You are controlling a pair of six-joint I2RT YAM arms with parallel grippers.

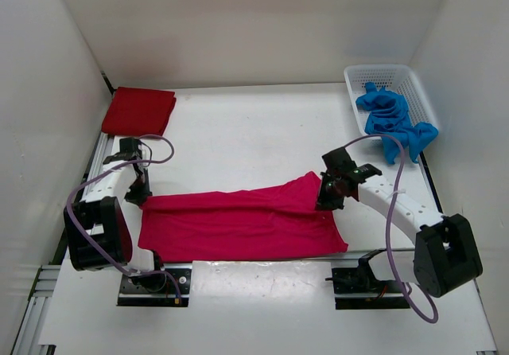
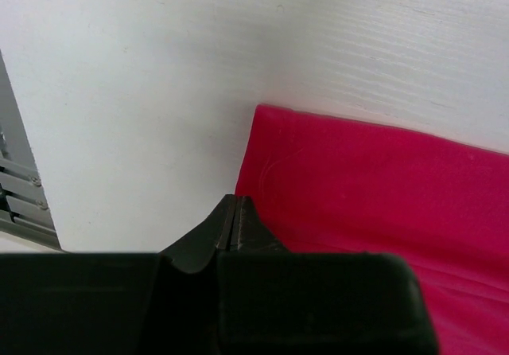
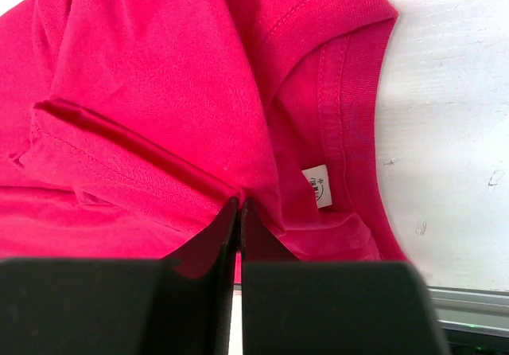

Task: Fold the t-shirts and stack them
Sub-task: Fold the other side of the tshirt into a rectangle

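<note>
The magenta-pink t-shirt (image 1: pixel 238 224) lies spread across the near middle of the table. My right gripper (image 1: pixel 328 197) is shut on a raised fold of it (image 3: pixel 143 132) beside the collar and its white label (image 3: pixel 318 186). My left gripper (image 1: pixel 139 195) is shut, with its tips (image 2: pixel 236 201) at the shirt's left edge (image 2: pixel 242 164). The edge is pinched between its fingertips, and folds run from there across the cloth. The dark red t-shirt (image 1: pixel 137 110) sits folded at the back left. The bright blue t-shirt (image 1: pixel 392 120) is bunched up in the basket.
The white mesh basket (image 1: pixel 382 74) stands at the back right against the wall. White walls close in the table on three sides. A metal rail (image 1: pixel 262 257) runs along the near edge between the arm bases, and another rail (image 2: pixel 12 204) runs down the left side.
</note>
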